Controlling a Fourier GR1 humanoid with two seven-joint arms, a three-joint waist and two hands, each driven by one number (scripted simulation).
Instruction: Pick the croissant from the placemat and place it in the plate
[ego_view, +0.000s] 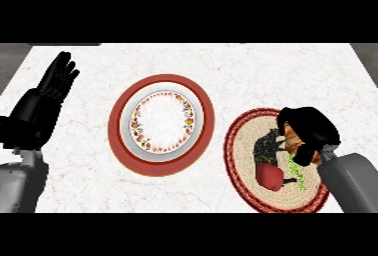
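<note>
A golden-brown croissant (298, 145) lies on the round woven placemat (247, 150) at the right of the counter. My right hand (310, 125) is on top of it, fingers curled round it and hiding most of it. To the left stands the plate (161, 155), white in the middle with a wide red rim and a flowered ring, with nothing on it. At the far left my left hand (52, 87) rests open, fingers up.
The placemat bears a printed picture with a red shape (271, 176) and green leaves (295, 172). The white marble counter (251, 70) stretches behind the plate and the mat. Its left edge runs close to my left forearm.
</note>
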